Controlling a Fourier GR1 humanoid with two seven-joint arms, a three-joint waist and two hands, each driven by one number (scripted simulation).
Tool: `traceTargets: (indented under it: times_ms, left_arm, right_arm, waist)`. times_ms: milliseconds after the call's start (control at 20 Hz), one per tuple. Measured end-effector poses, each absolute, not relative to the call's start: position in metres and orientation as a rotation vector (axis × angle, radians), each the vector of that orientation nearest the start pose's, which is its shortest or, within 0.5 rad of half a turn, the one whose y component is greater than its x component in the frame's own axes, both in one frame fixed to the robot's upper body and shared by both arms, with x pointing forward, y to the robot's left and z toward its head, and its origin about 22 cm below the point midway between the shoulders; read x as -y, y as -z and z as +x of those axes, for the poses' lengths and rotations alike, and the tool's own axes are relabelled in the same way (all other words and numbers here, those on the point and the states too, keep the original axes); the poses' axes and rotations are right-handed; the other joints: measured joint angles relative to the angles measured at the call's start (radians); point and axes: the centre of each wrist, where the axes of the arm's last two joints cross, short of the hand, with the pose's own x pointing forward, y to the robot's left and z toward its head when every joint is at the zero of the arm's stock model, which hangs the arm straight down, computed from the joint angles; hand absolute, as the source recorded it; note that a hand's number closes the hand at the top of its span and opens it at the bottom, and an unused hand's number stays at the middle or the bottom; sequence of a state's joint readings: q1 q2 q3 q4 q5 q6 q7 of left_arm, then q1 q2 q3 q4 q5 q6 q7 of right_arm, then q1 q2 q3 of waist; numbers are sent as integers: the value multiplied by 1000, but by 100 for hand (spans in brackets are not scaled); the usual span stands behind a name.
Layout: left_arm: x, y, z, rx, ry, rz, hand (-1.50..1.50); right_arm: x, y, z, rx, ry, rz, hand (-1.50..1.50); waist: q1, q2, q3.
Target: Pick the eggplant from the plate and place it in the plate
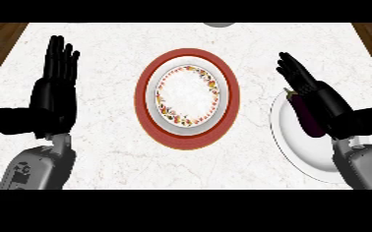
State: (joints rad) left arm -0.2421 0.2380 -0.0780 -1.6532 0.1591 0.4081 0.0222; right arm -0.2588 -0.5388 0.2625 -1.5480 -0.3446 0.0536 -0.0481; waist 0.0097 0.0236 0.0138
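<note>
I see the eggplant (307, 116) lying on a plate (291, 147) at frame right; a second plate (187, 96) sits centre frame on a mat (145, 113).

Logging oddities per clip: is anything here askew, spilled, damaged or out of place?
Nothing stands out. The eggplant lies whole on the white plate at the right, beside the open right hand. The patterned plate sits centred on the red mat, with nothing on it. The left hand rests open at the left.
</note>
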Motion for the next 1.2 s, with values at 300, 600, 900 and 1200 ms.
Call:
traceTargets:
  times_ms: [300, 600, 900, 1200]
  left_arm:
    - [-250, -101, 292, 1832, 58, 198, 0]
    - [-259, -102, 293, 1778, 183, 161, 0]
    - [-278, -104, 298, 1757, 216, 150, 0]
    - [-280, -105, 296, 1750, 228, 140, 0]
  right_arm:
    - [220, -85, 299, 1716, -652, 457, 150]
    - [219, -69, 294, 1681, -985, 41, -150]
    - [226, -12, 278, 1775, -682, 135, -150]
    - [257, -31, 299, 1889, -617, 82, -150]
  waist:
    - [20, -13, -9]
    - [8, -24, -16]
    - [-6, -20, -13]
    - [-7, -23, -13]
